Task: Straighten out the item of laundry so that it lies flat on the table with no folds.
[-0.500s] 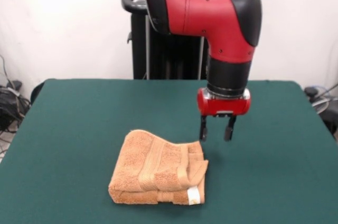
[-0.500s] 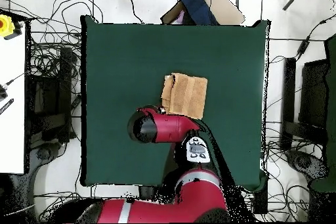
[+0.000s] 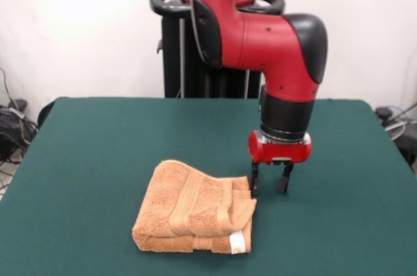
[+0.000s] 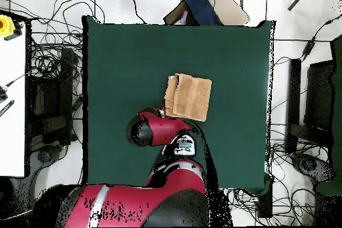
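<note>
The orange-tan towel (image 3: pixel 192 207) lies folded over on itself in several layers on the dark green table (image 3: pixel 91 159), toward the near middle in the front view. Its band stripes show on top and a small white tag (image 3: pixel 238 242) sits at its near right corner. My gripper (image 3: pixel 268 185) hangs straight down just right of the towel's far right corner, fingers open and empty, tips close to the table. In the overhead view the towel (image 4: pixel 188 97) lies near the middle of the table (image 4: pixel 120 51), and the red arm (image 4: pixel 157 130) covers the gripper.
The robot's black pedestal (image 3: pixel 189 68) stands at the table's far edge. Cables and dark equipment (image 3: pixel 13 126) lie off the table's left side. In the overhead view a white bench (image 4: pixel 13 105), a blue and brown object (image 4: pixel 200 5) and black boxes (image 4: pixel 319 98) surround the table.
</note>
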